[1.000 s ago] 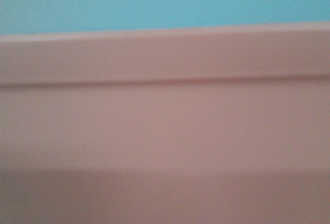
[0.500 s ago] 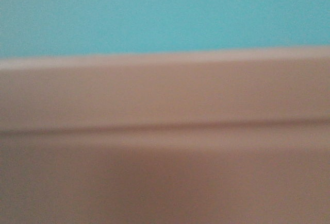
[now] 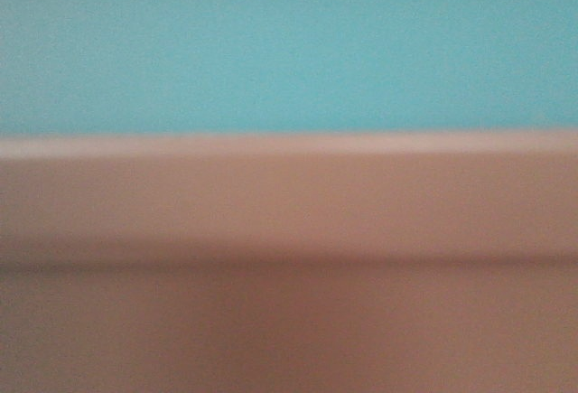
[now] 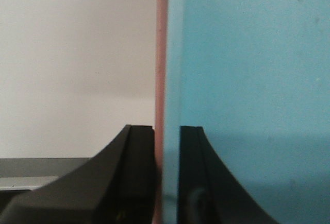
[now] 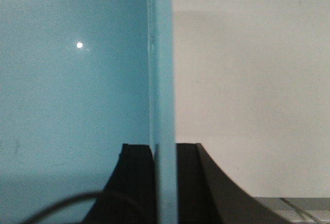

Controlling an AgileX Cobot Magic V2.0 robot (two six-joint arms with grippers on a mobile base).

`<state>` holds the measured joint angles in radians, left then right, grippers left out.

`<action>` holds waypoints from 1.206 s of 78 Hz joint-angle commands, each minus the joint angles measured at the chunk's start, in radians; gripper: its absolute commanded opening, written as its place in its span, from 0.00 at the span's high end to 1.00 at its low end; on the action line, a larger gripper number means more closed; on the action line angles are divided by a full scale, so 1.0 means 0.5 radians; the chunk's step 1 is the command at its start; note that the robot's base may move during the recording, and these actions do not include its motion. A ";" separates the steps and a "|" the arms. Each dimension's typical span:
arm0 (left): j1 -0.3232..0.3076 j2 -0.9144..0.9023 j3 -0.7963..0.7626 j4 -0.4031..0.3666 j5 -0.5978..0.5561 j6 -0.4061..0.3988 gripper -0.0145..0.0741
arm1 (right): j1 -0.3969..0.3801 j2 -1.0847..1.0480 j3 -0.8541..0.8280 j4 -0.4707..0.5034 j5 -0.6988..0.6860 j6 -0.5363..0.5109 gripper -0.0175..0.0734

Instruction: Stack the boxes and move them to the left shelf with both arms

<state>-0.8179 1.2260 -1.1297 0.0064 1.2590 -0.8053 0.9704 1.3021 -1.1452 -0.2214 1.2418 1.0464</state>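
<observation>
**Pale table top below, both hands clamped on the two bins**

Close against the front camera, the pink bin [image 3: 289, 321] fills the lower half of the blurred view. Its rim band runs level across the frame with a dark groove beneath it. The blue bin [image 3: 289, 41] fills everything above that rim. The table top under the bins can be seen in both wrist views.

In the left wrist view, the left hand [image 4: 166, 131] is narrowed on a thin pink wall edge and the blue wall pressed against it. One black finger [image 4: 131, 183] sits outside the pink and the other lies against the blue.

The right hand [image 5: 164, 149] pinches the blue bin's wall edge alone, one finger on each side, and a light glints off the blue inner face.

Below each hand lies the plain pale table top, with a grey metal strip [image 4: 46, 166] low in the corner.
</observation>
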 commanded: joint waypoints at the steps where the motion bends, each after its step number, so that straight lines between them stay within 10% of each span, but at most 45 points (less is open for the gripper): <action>1: -0.049 -0.072 -0.065 -0.028 0.094 -0.019 0.84 | -0.001 -0.098 -0.043 -0.118 0.100 0.013 0.75; 94: -0.158 -0.072 -0.061 0.061 0.114 -0.028 0.84 | -0.001 -0.195 0.052 -0.013 0.088 0.013 0.75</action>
<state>-0.8864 1.2254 -1.1297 0.0382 1.2552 -0.8327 0.9704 1.2391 -1.0894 -0.1866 1.2370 1.0526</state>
